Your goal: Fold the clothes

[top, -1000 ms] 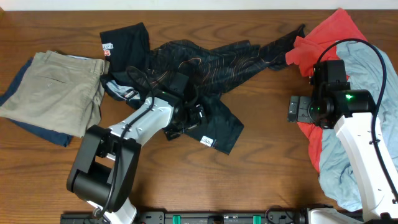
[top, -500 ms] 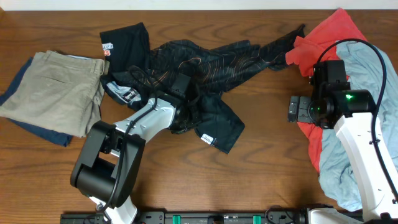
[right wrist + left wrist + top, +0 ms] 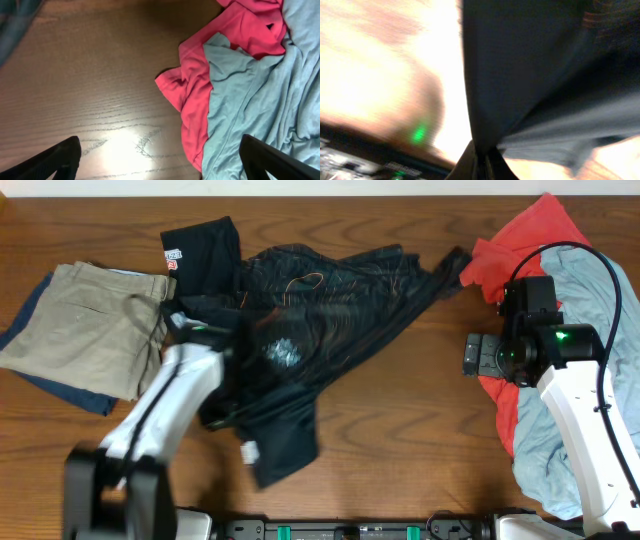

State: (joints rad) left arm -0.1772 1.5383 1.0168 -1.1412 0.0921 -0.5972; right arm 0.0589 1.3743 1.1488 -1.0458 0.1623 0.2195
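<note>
Two heaps and one spread garment were entered, left to right, on the wooden table point(image 3: 420, 430).

Item one: tan trousers point(image 3: 90, 320), folded at the left edge. They lay over a dark blue garment point(image 3: 60, 390) whose border showed beneath them.

Item two: the black jersey point(image 3: 330, 310), just right of the trousers, with a red-white patch point(image 3: 172, 260) at its upper left corner. Its cloth ran toward the upper right, where a narrow tip reached the red garment point(image 3: 530, 230); we could not tell whether they touched. A lower flap trailed toward the table's front edge.

Item three: the left gripper point(image 3: 481, 159), fingers pinched together on a fold of the jersey. We found that arm blurred in the overhead view.

Item four: open wood, right of the flap and along the front centre.

Item five: the right gripper point(image 3: 160, 140), fingers wide apart and holding nothing, above bare wood just beside the red garment's edge.

Item six: a light-blue garment point(image 3: 600, 310), overlapping the red one at the right edge.
</note>
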